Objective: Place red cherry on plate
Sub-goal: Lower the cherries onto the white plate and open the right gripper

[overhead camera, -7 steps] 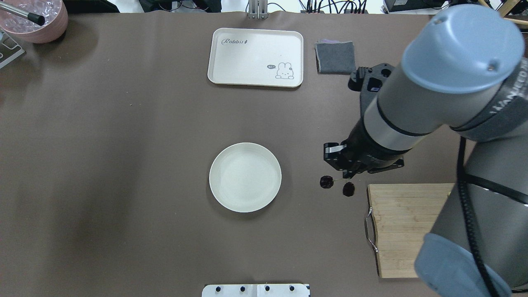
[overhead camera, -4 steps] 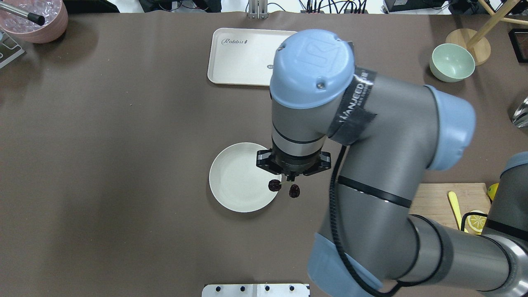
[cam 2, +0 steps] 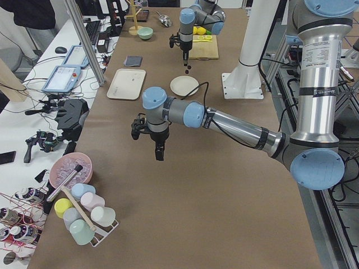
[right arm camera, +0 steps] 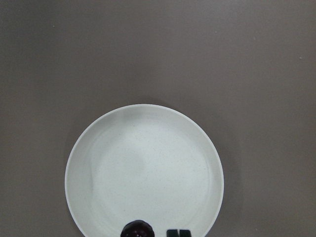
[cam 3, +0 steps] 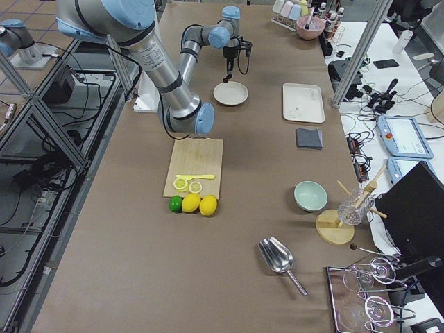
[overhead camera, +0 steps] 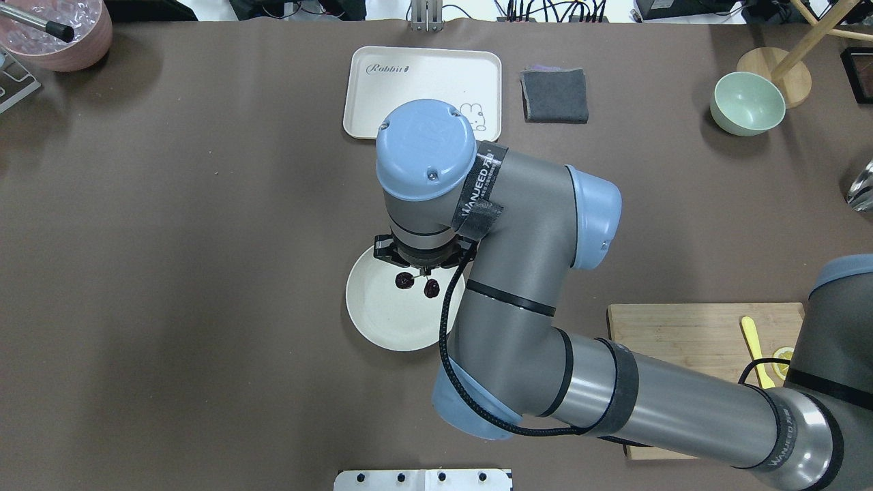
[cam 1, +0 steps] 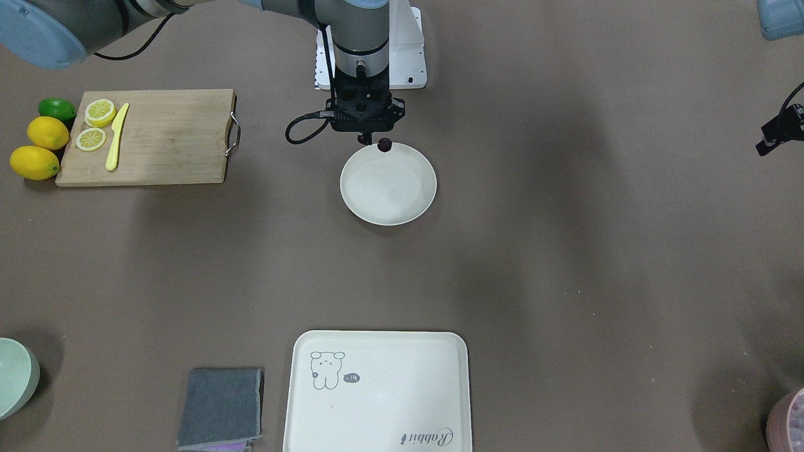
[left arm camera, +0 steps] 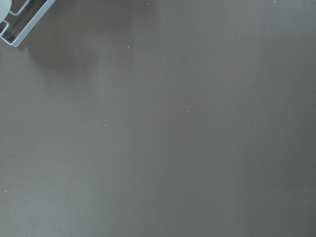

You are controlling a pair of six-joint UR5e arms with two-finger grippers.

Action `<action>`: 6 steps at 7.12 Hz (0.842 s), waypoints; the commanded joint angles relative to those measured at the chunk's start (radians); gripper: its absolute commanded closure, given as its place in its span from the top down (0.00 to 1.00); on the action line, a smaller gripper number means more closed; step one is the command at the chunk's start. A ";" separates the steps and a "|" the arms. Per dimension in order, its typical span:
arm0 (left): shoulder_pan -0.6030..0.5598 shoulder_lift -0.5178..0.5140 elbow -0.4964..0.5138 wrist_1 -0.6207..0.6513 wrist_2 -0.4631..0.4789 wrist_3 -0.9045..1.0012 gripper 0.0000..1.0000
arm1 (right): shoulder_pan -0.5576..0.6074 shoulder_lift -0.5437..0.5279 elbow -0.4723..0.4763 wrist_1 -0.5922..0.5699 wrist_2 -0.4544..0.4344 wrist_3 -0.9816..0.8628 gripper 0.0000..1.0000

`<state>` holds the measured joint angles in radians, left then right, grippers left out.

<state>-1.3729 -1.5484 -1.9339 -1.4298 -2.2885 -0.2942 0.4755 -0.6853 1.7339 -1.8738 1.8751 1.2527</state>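
Observation:
The red cherry (overhead camera: 407, 280), a pair of dark round fruits on thin stems, hangs from my right gripper (overhead camera: 421, 274), which is shut on the stems. It dangles just over the plate (overhead camera: 382, 320), a round cream dish, inside the rim nearest the robot base. In the front-facing view the cherry (cam 1: 384, 145) sits at the plate (cam 1: 388, 188) rim under the gripper (cam 1: 367, 135). The right wrist view shows the plate (right arm camera: 143, 168) with one cherry (right arm camera: 137, 230) at the bottom edge. My left gripper (cam 2: 159, 152) hovers over bare table far from the plate; I cannot tell its state.
A rabbit tray (overhead camera: 409, 75) and grey cloth (overhead camera: 554, 94) lie beyond the plate. A wooden cutting board (cam 1: 169, 135) holds lemon slices and a yellow knife (cam 1: 117, 136), with lemons (cam 1: 34, 162) beside it. A green bowl (overhead camera: 747, 103) stands at the far right.
My right arm has carried the cherry leftward from beside the cutting board, across the plate's edge, to a spot over the plate's inside. The grip stays shut.

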 commanded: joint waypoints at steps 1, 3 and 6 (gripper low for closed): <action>-0.014 0.005 0.004 -0.014 0.015 0.004 0.97 | -0.003 0.026 -0.086 0.073 -0.017 -0.010 0.00; -0.020 0.007 0.006 -0.020 0.014 0.006 0.97 | -0.003 0.030 -0.274 0.270 -0.049 -0.015 0.00; -0.078 -0.010 0.055 -0.015 0.009 0.084 0.97 | -0.043 0.033 -0.286 0.283 -0.119 0.000 0.00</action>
<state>-1.4352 -1.5495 -1.8966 -1.4470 -2.2783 -0.2293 0.4499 -0.6543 1.4489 -1.5965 1.7728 1.2451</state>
